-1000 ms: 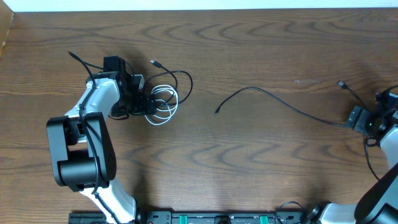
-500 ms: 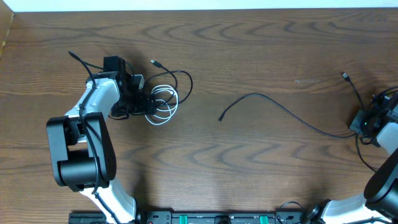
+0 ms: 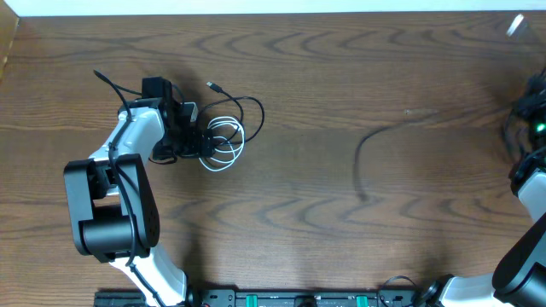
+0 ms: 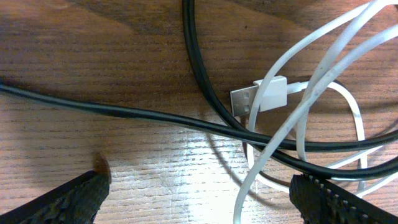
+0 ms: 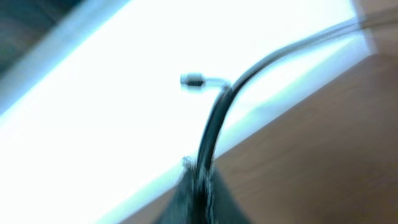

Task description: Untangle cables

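Observation:
A tangle of cables lies at the table's left: a coiled white cable [image 3: 225, 141] and a black cable [image 3: 252, 109] looping round it. My left gripper [image 3: 203, 141] is down at the tangle's left edge, open. In the left wrist view the white cable's USB plug [image 4: 263, 98] and two crossing black cables [image 4: 124, 112] lie just beyond the open left gripper [image 4: 199, 196]. My right gripper [image 5: 200, 180] is shut on a separate black cable [image 5: 214, 118], whose small plug end [image 5: 193, 81] sticks out above. That cable [image 3: 368, 152] trails blurred across the table's middle right.
The right arm [image 3: 529, 175] sits at the far right edge, raised and blurred by motion. The table's back edge [image 3: 273, 13] meets a white strip. The left arm's base [image 3: 107, 209] stands at the front left.
My right gripper has shut on the black cable and swung up and back towards the far right corner, dragging the cable's free end rightward. The left arm and the tangle are unmoved.

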`<control>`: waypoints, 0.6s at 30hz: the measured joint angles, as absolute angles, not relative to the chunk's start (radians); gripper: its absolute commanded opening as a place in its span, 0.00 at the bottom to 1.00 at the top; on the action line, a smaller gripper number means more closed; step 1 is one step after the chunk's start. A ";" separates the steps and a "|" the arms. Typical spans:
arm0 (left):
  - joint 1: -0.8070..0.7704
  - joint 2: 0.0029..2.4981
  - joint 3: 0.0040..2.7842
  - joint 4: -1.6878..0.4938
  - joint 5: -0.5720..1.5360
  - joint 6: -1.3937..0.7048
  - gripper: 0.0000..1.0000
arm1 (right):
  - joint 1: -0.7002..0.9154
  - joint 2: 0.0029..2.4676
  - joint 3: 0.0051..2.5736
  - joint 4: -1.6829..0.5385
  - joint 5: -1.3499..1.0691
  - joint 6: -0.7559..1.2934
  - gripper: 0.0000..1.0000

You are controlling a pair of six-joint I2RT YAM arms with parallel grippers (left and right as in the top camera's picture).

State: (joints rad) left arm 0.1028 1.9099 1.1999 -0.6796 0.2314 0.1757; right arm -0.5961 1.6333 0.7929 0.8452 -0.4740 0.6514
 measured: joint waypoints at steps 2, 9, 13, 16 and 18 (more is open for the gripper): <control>0.103 1.910 1.200 -0.680 0.231 0.175 0.98 | -0.596 1.629 0.805 1.042 -0.491 0.778 0.01; 0.103 1.910 1.200 -0.680 0.231 0.175 0.98 | -0.598 1.620 0.943 1.199 -0.529 1.002 0.02; 0.103 1.910 1.200 -0.680 0.231 0.175 0.98 | -0.602 1.615 1.055 1.037 -0.553 0.990 0.01; 0.103 1.910 1.200 -0.680 0.231 0.175 0.98 | -0.614 1.612 1.148 0.872 -0.595 0.925 0.01; 0.103 1.910 1.200 -0.680 0.231 0.175 0.98 | -0.624 1.599 1.249 0.614 -0.647 0.795 0.02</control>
